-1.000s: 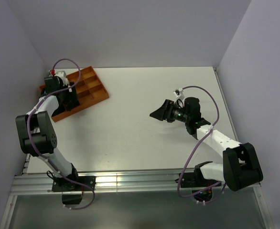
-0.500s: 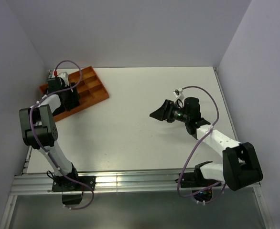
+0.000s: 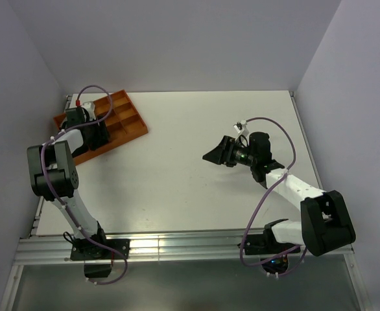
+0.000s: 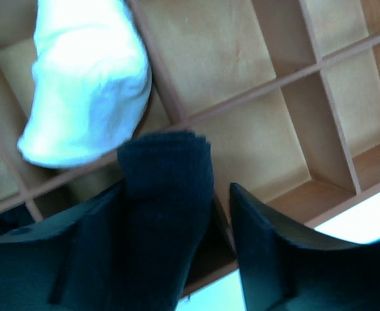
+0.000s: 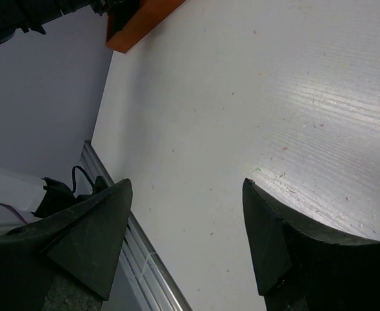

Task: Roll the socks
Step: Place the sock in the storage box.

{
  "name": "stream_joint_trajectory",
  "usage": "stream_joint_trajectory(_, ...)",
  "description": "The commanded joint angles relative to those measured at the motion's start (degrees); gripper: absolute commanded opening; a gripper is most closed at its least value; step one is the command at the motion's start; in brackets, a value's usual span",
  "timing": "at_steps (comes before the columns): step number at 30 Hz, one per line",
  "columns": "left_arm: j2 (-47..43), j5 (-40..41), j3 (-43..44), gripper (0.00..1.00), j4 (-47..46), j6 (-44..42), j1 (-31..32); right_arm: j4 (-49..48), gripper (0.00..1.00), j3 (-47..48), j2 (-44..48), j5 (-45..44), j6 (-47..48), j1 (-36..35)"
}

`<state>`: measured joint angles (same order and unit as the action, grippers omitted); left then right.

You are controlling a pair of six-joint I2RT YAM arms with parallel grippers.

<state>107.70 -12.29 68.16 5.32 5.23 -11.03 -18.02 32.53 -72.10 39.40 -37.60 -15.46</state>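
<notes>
Out over the middle of the white table [image 3: 196, 123], the right gripper [image 5: 186, 186] is spread wide with nothing in it. Further back on the left, the left gripper [image 4: 176, 217] sits over the orange divided tray [image 4: 242, 97], jaws parted around a black sock [image 4: 167, 188]. The sock leans on the left finger, with a sliver of gap on the right. A bundled white sock [image 4: 86, 97] lies in the tray just beyond.
</notes>
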Motion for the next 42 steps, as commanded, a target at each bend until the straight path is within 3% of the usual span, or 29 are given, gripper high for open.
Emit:
stream_joint_trajectory(1,-4.95,0.51,-0.84,0.70,0.21,0.56,-0.05,-2.63,0.75,0.25,-0.06,0.77,0.43,0.52)
stream_joint_trajectory(6,-8.20,3.85,1.36,0.77,1.71,1.44,-0.05,-2.55,0.75,0.25,0.29,1.03,0.51,0.52)
stream_joint_trajectory(10,-12.51,3.94,-0.83,0.77,-2.67,3.37,-0.05,-2.37,0.75,0.25,0.64,1.03,0.60,0.52)
stream_joint_trajectory(16,-13.05,2.98,-0.93,0.70,-4.79,4.78,0.04,-3.07,0.75,0.16,0.20,1.65,0.25,0.43)
stream_joint_trajectory(25,-5.84,3.06,-0.48,0.64,-3.57,5.13,0.04,-1.76,0.75,0.51,0.29,1.03,0.95,0.52)
stream_joint_trajectory(27,-4.43,3.59,-0.31,0.59,-1.90,5.22,0.04,-1.75,0.75,0.60,0.11,1.03,0.87,0.52)
stream_joint_trajectory(30,-3.90,5.70,-1.80,0.36,-1.28,5.14,0.04,-2.11,0.75,0.51,-0.15,1.38,0.69,0.52)
stream_joint_trajectory(32,-4.34,6.23,-2.50,0.31,-1.63,4.96,0.04,-2.19,0.75,0.51,-0.15,1.47,0.69,0.52)
stream_joint_trajectory(42,-0.48,4.91,-1.10,0.31,3.81,2.77,0.04,-1.84,0.75,0.69,-0.50,1.38,0.78,0.52)
